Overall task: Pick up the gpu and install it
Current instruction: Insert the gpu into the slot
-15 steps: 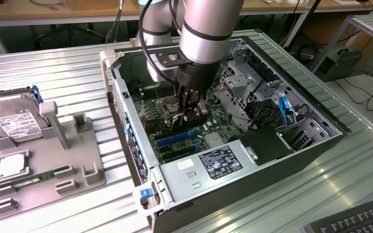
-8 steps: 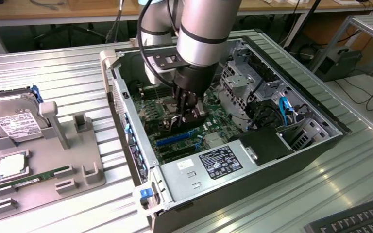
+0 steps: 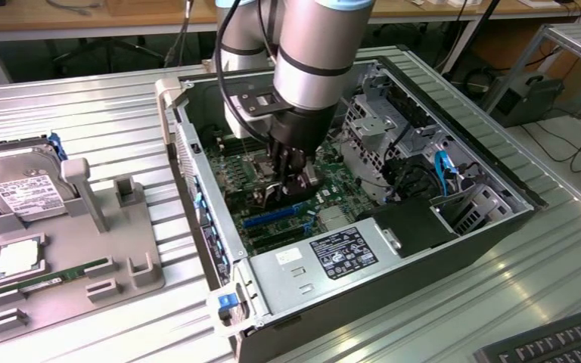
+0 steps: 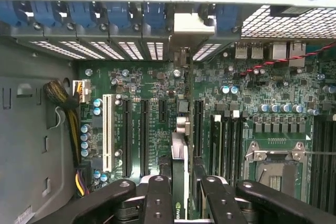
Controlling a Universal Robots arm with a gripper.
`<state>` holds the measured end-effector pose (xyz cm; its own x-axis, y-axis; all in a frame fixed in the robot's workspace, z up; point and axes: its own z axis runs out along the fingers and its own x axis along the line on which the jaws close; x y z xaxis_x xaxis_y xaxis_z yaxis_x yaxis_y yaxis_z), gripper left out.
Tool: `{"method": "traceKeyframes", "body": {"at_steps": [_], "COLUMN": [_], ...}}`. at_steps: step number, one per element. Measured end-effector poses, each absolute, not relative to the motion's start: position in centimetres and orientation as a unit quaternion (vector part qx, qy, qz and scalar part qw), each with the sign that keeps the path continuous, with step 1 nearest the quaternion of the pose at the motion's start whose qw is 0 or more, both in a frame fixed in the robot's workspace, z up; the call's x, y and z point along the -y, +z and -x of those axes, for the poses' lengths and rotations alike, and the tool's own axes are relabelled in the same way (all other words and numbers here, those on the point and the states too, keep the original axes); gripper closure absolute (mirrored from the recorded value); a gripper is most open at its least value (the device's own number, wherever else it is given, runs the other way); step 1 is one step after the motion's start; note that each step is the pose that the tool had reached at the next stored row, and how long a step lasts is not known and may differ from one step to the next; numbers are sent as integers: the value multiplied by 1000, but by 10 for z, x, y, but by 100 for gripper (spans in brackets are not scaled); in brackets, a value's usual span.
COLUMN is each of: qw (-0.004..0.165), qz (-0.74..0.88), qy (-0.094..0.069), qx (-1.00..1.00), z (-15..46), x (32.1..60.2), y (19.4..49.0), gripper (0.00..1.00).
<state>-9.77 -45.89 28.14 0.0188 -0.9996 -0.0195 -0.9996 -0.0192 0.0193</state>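
Most of the job looks done, judging by where things sit. The pincer [image 3: 288, 198] is down inside the open PC case [image 3: 492, 227], closed around the gpu [image 4: 180, 182], which it holds on edge. In the wrist view the card runs straight away from the fingers [image 4: 157, 203] toward the rear wall of the case, with its silver end bracket [image 4: 193, 24] already lined up at one of the vented slot openings there, among the blue slot clips [image 4: 110, 14].

So the pick-up is clearly finished. The card is over the motherboard [image 4: 262, 93], in line with the black expansion slots [image 4: 128, 135], just beside the empty CPU socket [image 4: 275, 166]. Whether its edge connector is fully seated or only resting on the slot, I can't tell; the card's own body hides that joint. My guess is we're at the pressing-in stage, with release left to do.

Well apart from the case, on the ribbed metal tabletop [image 3: 88, 121], the grey parts holder [image 3: 139, 265] has the hard drive [image 3: 18, 193] and the green memory stick [image 3: 54, 276] sitting in it.
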Motion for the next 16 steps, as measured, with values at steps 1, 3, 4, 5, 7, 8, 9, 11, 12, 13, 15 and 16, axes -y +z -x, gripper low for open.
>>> {"method": "traceKeyframes", "body": {"at_steps": [1, 3, 4, 5, 7, 8, 9, 11, 12, 13, 15, 16], "qw": [0, -2, -2, -3, -4, -4, -4, -4, -4, -4, -4, -4], "qz": [-715, -716, -716, -716, -716, -716, -716, -716, -716, -716, -716, -716], "qy": [-13, -12, -11, -11, -10, -9, -9, -9, -9, -9, -9, -9], "qx": [699, 698, 698, 698, 698, 698, 698, 698, 698, 698, 698, 698], "z": [98, 100, 101, 102, 103, 104, 104, 104, 104, 104, 104, 104], "x": [459, 459, 459, 459, 459, 459, 459, 459, 459, 459, 459, 459], "y": [281, 280, 279, 279, 278, 277, 277, 276, 275, 274, 271, 270], "gripper": [74, 74, 74, 74, 74, 74, 74, 74, 74, 74, 74, 74]}}
